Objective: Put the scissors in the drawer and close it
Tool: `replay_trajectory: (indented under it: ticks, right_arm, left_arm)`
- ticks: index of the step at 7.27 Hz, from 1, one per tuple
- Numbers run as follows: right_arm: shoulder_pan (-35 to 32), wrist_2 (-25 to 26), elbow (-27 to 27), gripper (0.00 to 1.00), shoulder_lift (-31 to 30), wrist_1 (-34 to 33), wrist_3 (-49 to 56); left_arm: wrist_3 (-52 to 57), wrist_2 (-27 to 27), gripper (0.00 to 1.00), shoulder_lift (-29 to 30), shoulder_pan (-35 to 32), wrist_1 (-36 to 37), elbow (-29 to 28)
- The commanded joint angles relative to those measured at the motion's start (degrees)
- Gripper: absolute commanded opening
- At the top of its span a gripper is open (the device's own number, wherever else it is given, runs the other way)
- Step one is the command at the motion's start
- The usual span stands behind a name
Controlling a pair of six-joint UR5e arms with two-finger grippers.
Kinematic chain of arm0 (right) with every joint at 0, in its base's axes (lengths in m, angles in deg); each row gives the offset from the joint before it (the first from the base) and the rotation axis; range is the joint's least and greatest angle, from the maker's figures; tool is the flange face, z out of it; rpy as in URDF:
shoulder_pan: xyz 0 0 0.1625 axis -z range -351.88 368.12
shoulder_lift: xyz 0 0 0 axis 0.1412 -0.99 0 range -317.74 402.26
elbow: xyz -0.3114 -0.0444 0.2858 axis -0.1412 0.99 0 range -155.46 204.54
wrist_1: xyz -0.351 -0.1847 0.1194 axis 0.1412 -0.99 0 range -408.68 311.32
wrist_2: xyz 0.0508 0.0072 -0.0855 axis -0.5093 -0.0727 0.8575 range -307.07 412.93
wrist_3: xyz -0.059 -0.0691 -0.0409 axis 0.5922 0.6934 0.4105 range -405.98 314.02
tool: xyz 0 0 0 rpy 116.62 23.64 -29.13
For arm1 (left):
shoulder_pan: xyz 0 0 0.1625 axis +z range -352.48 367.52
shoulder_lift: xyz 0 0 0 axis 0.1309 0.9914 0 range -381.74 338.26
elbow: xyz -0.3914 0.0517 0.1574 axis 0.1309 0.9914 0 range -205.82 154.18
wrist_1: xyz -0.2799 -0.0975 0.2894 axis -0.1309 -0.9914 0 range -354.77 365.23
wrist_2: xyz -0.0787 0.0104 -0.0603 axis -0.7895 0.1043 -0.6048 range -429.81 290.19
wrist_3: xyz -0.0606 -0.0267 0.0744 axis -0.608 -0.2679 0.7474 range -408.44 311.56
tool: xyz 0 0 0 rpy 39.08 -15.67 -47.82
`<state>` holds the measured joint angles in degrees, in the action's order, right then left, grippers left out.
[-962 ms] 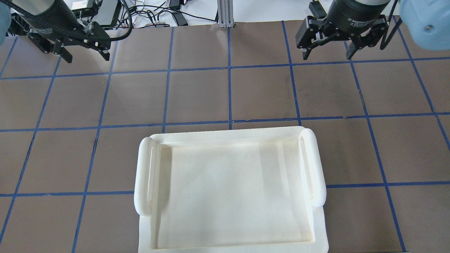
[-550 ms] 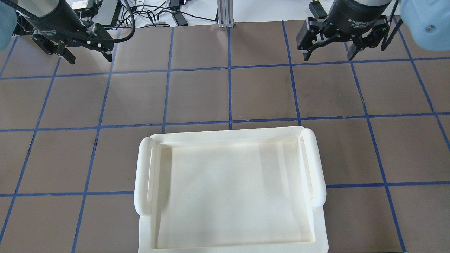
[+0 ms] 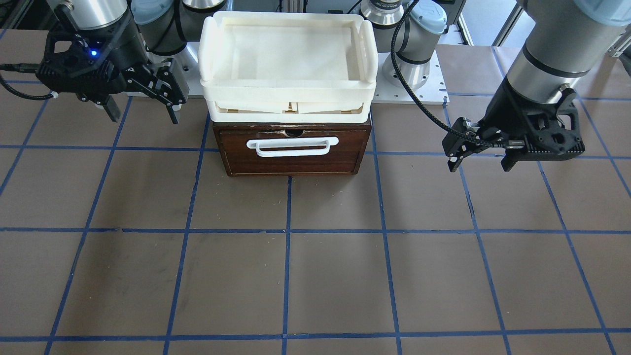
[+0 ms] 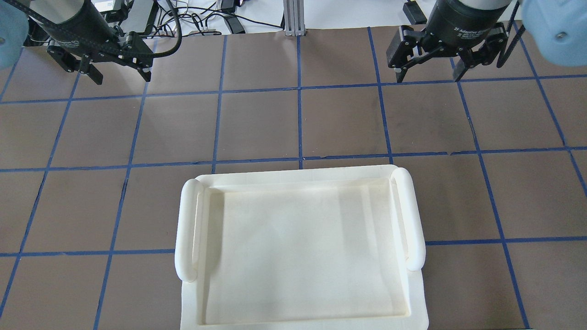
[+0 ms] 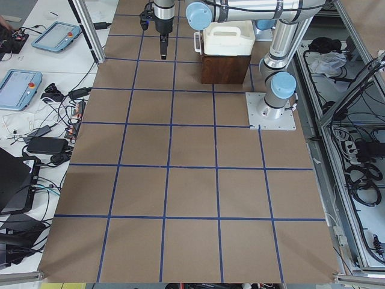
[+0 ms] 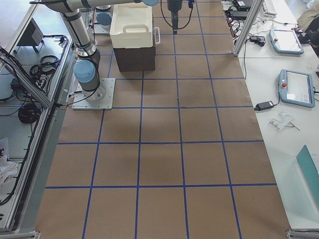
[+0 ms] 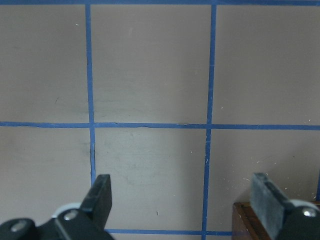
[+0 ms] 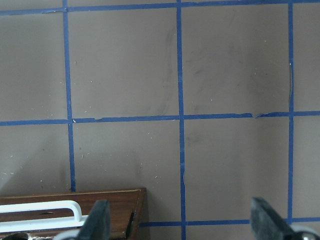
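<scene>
Left end effector [image 4: 123,78] edged inward; drawer [image 3: 296,165] shut, well apart.

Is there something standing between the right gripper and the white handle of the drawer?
Nothing visible does. The right gripper hangs open beside the shut drawer, and only table surface shows between it and the handle.

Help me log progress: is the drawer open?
No, the drawer sits pushed fully in, its front flush, beneath the white trays.
</scene>
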<state>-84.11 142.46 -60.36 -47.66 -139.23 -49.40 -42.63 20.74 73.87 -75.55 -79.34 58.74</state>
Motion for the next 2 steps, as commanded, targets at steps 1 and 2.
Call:
replay_trajectory:
  ticks: [1, 2]
  right_arm:
    - [0.03, 0.03, 0.00, 1.00, 0.00, 0.02, 0.00]
    - [-0.06, 0.11, 0.00, 1.00, -0.08, 0.02, 0.00]
  left_arm:
    - [-0.09, -0.11, 1.00, -0.25, -0.34, -0.07, 0.08]
    - [0.00, 0.07, 1.00, -0.51, -0.34, -0.07, 0.17]
